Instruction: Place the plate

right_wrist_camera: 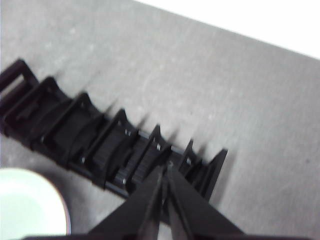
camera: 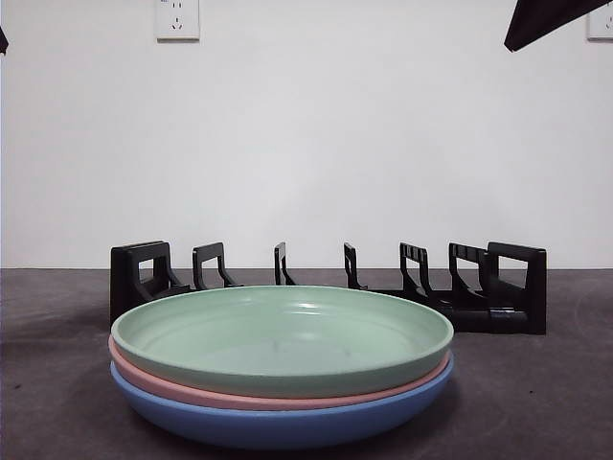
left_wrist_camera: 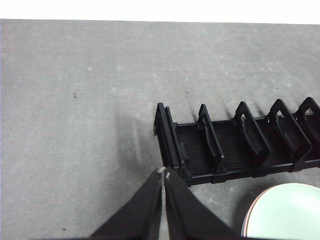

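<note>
Nearest to us in the front view sit three stacked plates: a green plate (camera: 283, 337) on top, a pink plate (camera: 192, 391) under it and a blue plate (camera: 278, 422) at the bottom, the blue one's base just above the frame edge. Of the pink one we see only a thin rim. Behind the stack stands one black rack (camera: 498, 287) on the grey table (camera: 57, 383), its middle hidden by the plates. We make out only a dark tip of an arm at the top corner. Our left gripper (left_wrist_camera: 163, 172) hangs with jaws pressed together beside the rack's end, the green plate near it, apart. Our right gripper (right_wrist_camera: 164, 172), jaws likewise together, hovers over the rack's other end; that view is blurred.
</note>
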Tool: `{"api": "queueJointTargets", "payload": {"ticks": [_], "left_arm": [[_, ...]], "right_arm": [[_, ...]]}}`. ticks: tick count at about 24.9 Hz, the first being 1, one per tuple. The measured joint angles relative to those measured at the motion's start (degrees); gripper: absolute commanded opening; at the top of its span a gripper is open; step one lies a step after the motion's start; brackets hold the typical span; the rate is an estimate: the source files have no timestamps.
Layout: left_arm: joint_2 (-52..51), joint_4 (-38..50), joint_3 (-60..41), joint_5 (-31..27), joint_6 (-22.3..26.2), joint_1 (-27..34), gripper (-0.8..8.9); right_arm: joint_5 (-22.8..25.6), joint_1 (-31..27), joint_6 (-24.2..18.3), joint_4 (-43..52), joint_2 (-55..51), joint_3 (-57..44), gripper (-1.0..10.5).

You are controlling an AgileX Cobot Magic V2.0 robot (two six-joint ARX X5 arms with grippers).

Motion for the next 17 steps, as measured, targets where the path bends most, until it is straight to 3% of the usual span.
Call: {"api": "queueJointTargets", "payload": {"ticks": [4, 7, 10, 14, 17], "left_arm": [[0.02, 0.31, 0.0, -0.02, 0.04, 0.0, 0.08], [-3.56, 3.87, -2.4, -0.04, 4.02, 1.25, 0.08], [-16.22, 13.64, -15.69, -0.07, 7.32, 6.56, 0.08], [-33.14, 19.56, -34.53, -0.22, 8.68, 12.33, 0.08], [-39.45, 20.68, -41.62, -0.2, 8.81, 13.29, 0.08]], "right_arm": [[-0.02, 0.0, -0.02, 2.43, 0.0, 0.0, 0.2], [0.0, 0.0, 0.0, 4.04, 0.0, 0.0, 0.2], [-0.02, -0.02, -0.02, 4.13, 0.0, 0.0, 0.2], [0.0, -0.02, 0.0, 4.13, 0.0, 0.0, 0.2], [-0.02, -0.02, 0.0, 4.13, 0.0, 0.0, 0.2]]}}
